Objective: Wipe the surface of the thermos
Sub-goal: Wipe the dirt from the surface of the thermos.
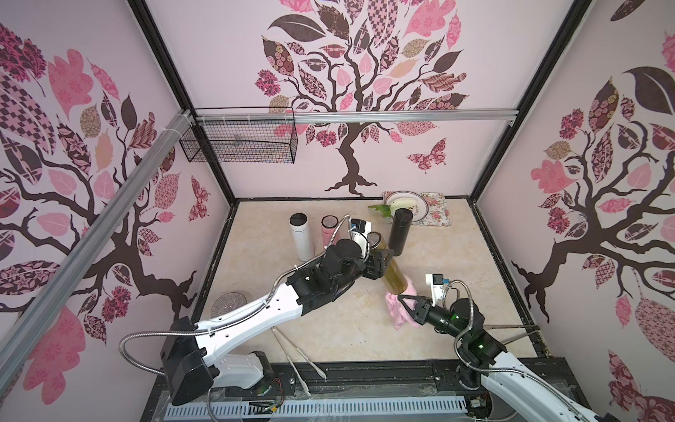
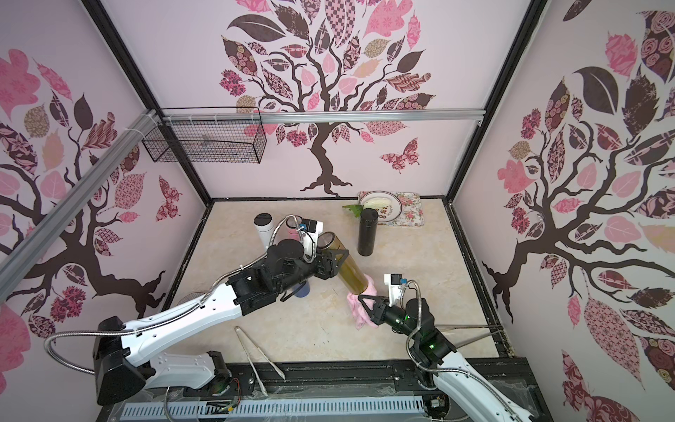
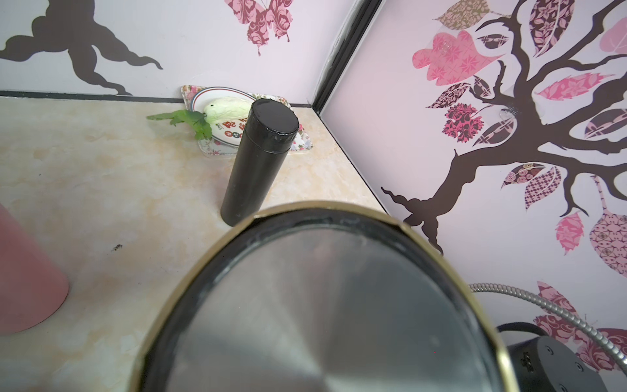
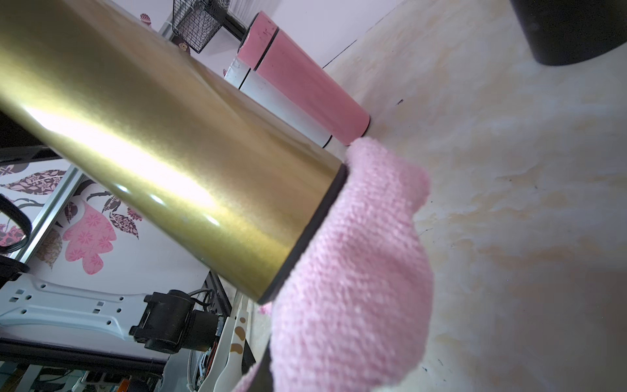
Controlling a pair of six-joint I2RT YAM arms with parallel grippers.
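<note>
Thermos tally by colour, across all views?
white thermos: 1
pink thermos: 1
gold thermos: 1
black thermos: 1
blue cylinder, mostly hidden under the left arm, likely a thermos: 1
Total: 5

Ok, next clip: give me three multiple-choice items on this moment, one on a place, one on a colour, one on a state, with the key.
1. Where does the black thermos stand?
A) in the wire basket
B) just in front of the plate
C) beside the tongs

2. What colour is the cloth?
A) blue
B) white
C) pink

3. How is the gold thermos placed?
A) upright on the table
B) lying flat
C) tilted, clamped in the left gripper

Key:
1 B: it stands upright at the back, by the plate.
2 C: it is pink in every view showing it.
3 C: it slants, its lower end meeting the cloth.
</note>
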